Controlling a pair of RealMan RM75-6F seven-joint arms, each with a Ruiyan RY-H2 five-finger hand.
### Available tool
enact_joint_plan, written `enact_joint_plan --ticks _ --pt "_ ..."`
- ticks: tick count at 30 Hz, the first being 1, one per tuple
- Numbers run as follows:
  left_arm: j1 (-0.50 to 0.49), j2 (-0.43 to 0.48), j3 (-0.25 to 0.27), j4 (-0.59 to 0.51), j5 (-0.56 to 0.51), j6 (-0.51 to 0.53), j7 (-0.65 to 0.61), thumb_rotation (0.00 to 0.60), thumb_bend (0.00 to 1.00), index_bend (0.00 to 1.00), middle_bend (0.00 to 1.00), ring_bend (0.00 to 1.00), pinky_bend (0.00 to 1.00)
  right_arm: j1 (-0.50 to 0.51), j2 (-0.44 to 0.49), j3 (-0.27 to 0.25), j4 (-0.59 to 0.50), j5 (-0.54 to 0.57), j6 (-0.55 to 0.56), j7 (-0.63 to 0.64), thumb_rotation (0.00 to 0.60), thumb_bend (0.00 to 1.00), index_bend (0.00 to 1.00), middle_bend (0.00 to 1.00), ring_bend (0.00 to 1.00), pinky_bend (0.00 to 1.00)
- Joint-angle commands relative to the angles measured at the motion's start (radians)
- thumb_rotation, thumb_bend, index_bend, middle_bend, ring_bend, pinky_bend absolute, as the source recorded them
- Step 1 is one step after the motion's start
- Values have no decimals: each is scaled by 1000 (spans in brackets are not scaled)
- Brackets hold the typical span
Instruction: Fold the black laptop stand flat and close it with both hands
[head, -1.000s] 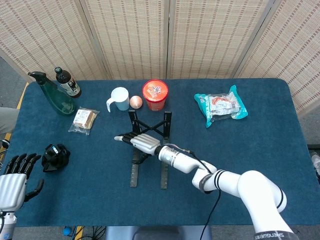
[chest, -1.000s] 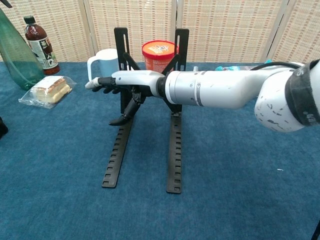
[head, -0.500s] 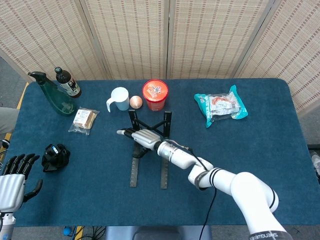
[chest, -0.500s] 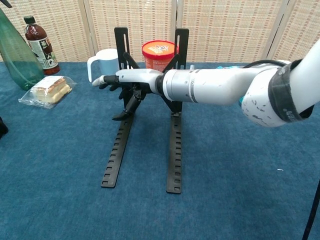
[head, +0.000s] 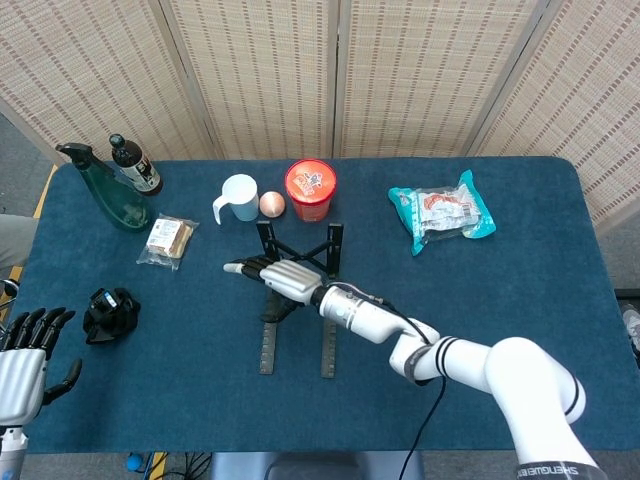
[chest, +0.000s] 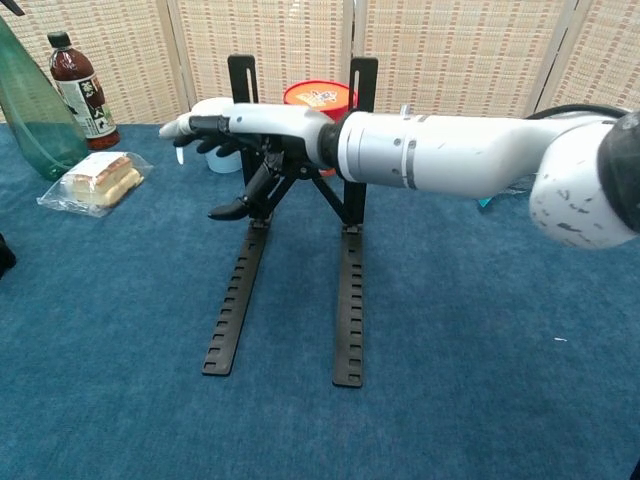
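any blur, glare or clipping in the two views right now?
Head view: even light, sharp, no glare; left hand cut by the frame edge. Chest view: right hand close to the lens but sharp, its arm hiding much of the laptop stand; soft shadows, no blown highlights.

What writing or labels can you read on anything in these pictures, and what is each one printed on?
"SHENGUEMILR", roughly; small and partly cut off at the frame edge, on the right arm's black band.
Brown bottle: the label has print, too small to read.
Red cup: the lid has a printed design, blurred, not readable.
Teal snack bag: printed picture and marks, too blurred to read.
Wrapped sandwich pack: no text can be made out.
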Motion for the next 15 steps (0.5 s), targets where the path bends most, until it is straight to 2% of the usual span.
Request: enact_joint_plan --ticks 1,4,9,12,15 --pt "-1 0 -1 2 2 0 -1 600 310 148 139 95 60 -86 146 10 -189 -22 156 -85 600 203 0 69 0 34" --pt "-2 0 -2 2 4 0 -3 600 311 148 139 95 60 -144 233 26 -299 -3 231 -146 600 191 0 75 0 34" --pt "-8 3 -8 3 6 -2 0 600 310 148 139 95 60 -228 349 52 -422 52 309 -258 600 76 0 83 0 34" --pt "-14 5 -12 2 5 -9 1 600 311 148 139 95 60 -263 399 67 -466 116 305 -331 600 9 0 84 0 34" --pt "-24 4 -15 1 7 -19 2 600 311 148 139 94 60 -273 432 77 -493 183 247 -332 600 0 0 84 0 34"
